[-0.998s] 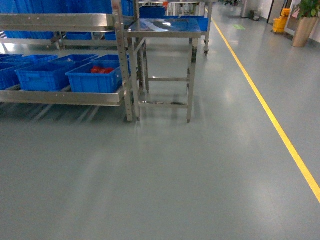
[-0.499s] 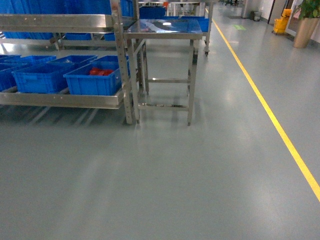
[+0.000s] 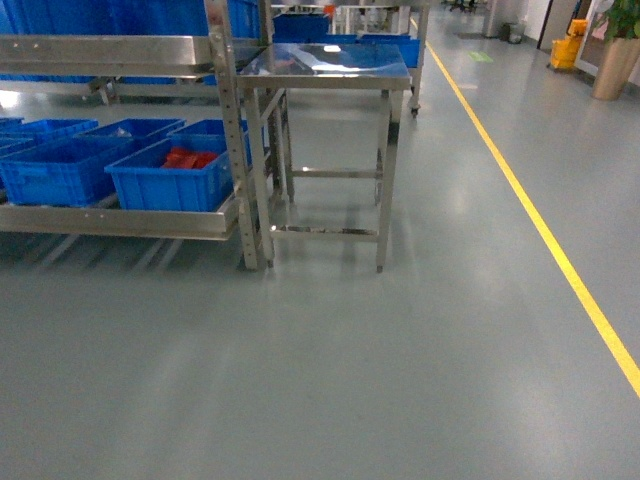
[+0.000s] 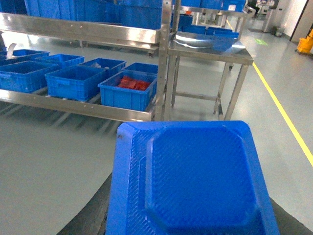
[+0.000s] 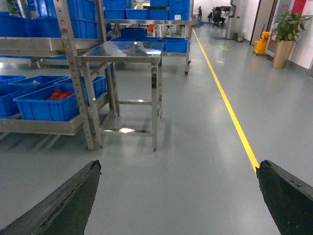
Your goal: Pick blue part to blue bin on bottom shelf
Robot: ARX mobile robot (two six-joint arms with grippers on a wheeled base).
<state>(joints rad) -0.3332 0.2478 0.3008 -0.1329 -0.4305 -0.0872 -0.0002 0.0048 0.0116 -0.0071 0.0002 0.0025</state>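
The blue part [image 4: 195, 181], a flat square tray-like piece, fills the lower left wrist view. My left gripper [image 4: 188, 223] is shut on it, with dark fingers [image 4: 95, 210] showing at its lower sides. The bottom shelf [image 3: 130, 222] carries several blue bins [image 3: 55, 170]; the bin nearest the rack post [image 3: 165, 178] holds red parts. The left wrist view also takes in that shelf [image 4: 83, 108] and bin [image 4: 128, 90], far ahead of the part. Above bare floor, my right gripper [image 5: 178, 166] is open and holds nothing. Neither gripper is in the head view.
A square steel table [image 3: 325, 62] stands right beside the rack's upright post [image 3: 238, 150]. An upper rack level [image 3: 100, 50] carries more blue bins. A yellow floor line [image 3: 540, 225] runs along the right, with a potted plant [image 3: 612, 60] far back.
In the head view the rack, bins and table have slid left and down and look a little nearer. No arm has come into that view.
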